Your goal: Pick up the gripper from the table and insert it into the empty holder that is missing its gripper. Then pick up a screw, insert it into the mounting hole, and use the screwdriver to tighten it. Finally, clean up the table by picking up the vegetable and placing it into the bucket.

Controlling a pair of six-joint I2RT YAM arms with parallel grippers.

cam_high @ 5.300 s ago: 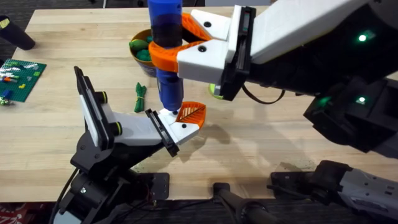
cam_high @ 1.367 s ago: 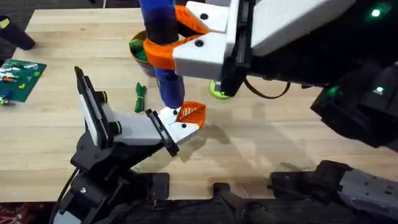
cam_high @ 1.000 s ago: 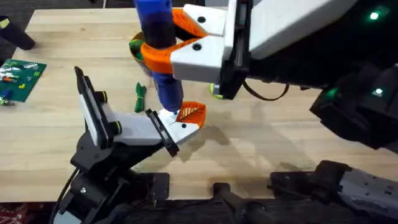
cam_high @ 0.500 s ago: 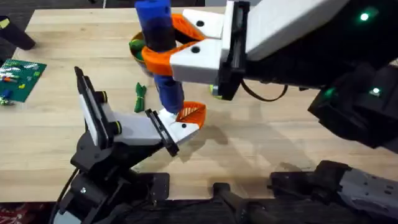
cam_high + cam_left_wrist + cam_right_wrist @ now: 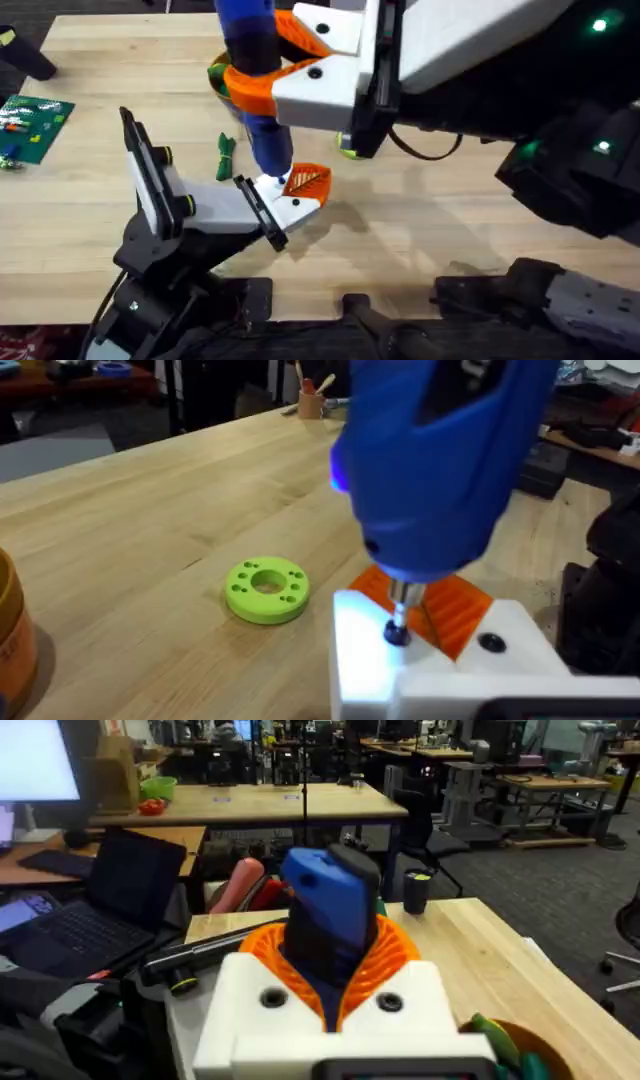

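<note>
The right tool (image 5: 262, 72) is clamping the thick blue cylindrical screwdriver (image 5: 258, 85) at frame centre, tip pressing the white wedge-shaped holder (image 5: 283, 203) beside the small orange lattice gripper (image 5: 307, 181); the left tool holds that gripper up under the screwdriver tip.

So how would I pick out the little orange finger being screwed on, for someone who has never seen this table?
Start at the light wooden butcher-block table and find the white wedge-shaped plastic holder near its front middle. The small orange triangular lattice finger sits on the holder's tip, just beside the tip of the thick blue screwdriver. Like the orange jaws clamping that screwdriver above, it has open ribs.
</note>
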